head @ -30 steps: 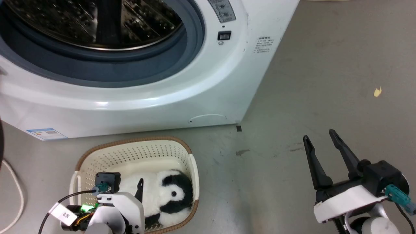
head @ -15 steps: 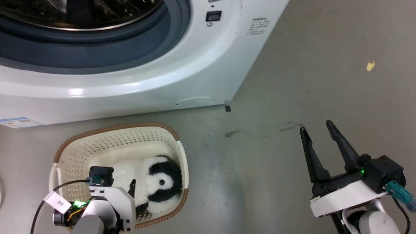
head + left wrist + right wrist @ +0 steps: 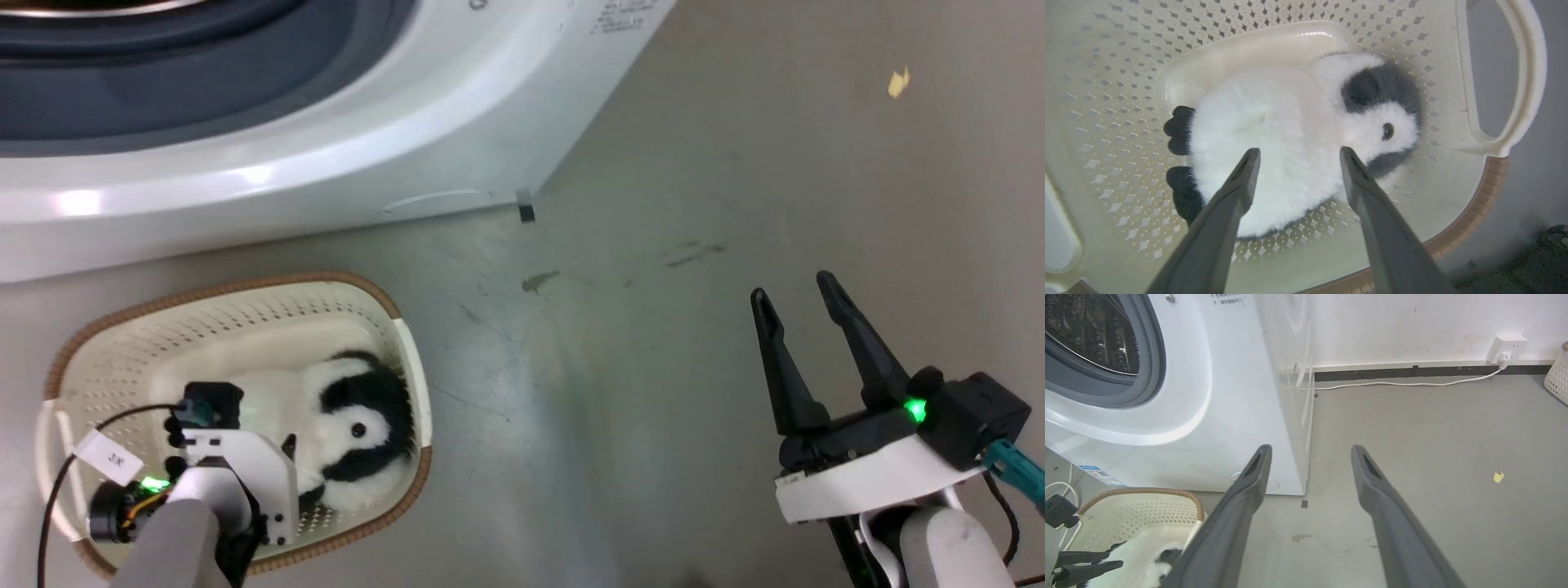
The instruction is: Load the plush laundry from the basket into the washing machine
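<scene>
Left wrist view: the left tool hangs with its two dark fingers spread wide and empty. Their tips are just over the white belly of the plush panda, one to either side of its middle; whether they touch the fur I cannot tell. The panda lies on the bottom of the cream basket, head toward one handle, black paws at the other end.

The head view has dipped since a second ago. The steel drum and control panel have slid off its top, leaving the grey door seal and the white front of the washing machine; the things themselves look unshifted. The right tool hovers well apart from the basket over bare grey floor, fingers likewise spread, holding nothing.

The right wrist view adds the drum, a wall socket with a white cable, and a yellow scrap.
</scene>
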`<state>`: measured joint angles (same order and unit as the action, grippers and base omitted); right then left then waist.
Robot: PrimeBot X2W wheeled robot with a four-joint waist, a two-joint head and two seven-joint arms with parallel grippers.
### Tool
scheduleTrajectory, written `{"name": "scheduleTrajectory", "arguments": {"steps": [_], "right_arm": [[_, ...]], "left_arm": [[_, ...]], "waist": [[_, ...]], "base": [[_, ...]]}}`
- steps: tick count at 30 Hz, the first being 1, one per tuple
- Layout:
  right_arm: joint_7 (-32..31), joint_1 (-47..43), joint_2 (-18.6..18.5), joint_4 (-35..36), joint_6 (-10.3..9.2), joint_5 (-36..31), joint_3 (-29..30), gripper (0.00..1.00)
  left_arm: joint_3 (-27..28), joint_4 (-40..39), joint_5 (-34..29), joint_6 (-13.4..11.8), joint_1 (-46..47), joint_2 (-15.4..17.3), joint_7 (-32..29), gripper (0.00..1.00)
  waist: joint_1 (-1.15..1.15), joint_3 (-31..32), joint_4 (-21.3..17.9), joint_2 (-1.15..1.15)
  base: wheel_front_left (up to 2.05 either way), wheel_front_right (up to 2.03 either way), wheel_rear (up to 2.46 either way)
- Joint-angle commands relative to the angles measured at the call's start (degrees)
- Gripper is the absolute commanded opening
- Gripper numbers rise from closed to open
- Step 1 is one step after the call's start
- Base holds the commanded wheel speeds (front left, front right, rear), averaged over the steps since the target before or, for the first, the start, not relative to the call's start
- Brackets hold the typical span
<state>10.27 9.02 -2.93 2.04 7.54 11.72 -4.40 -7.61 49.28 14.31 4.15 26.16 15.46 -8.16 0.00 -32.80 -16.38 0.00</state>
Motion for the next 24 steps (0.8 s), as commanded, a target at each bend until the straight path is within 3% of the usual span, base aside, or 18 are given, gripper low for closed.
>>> {"name": "scheduleTrajectory", "arguments": {"steps": [1,20,21,22,23,24], "right_arm": [[0.7,1.5,0.0,0.4,-0.04,0.8,-0.3,1.0],[2.9,5.0,0.0,1.3,-0.05,4.3,-0.9,1.0],[3.0,5.1,0.0,1.3,-0.05,4.3,-1.0,1.0],[3.0,5.1,0.0,1.3,-0.05,4.3,-1.0,1.0],[3.3,5.5,0.0,1.2,-0.05,4.5,-1.0,1.0],[3.3,5.5,0.0,1.2,-0.05,4.5,-1.0,1.0]], "left_arm": [[-0.6,2.1,0.8,0.1,2.1,1.1,-0.5,1.0],[-4.4,13.3,3.5,0.7,10.6,4.6,-2.2,1.0],[-4.5,13.9,3.8,0.8,10.8,4.7,-2.2,0.84],[-4.5,13.9,3.8,0.8,10.8,4.7,-2.2,0.84],[-5.0,14.9,4.3,1.2,11.3,4.8,-1.7,0.0],[-5.0,14.9,4.3,1.2,11.3,4.8,-1.7,0.0]], "waist": [[0.0,-1.8,-1.2,0.0],[0.0,-11.4,-5.0,0.0],[0.0,-11.8,-5.2,0.0],[0.0,-11.8,-5.2,0.0],[0.0,-12.3,-5.4,0.0],[0.0,-12.3,-5.4,0.0]], "base": [[0.0,0.0,0.0],[0.0,0.0,0.0],[0.0,0.0,0.0],[0.0,0.0,0.0],[0.0,0.0,0.0],[0.0,0.0,0.0]]}}
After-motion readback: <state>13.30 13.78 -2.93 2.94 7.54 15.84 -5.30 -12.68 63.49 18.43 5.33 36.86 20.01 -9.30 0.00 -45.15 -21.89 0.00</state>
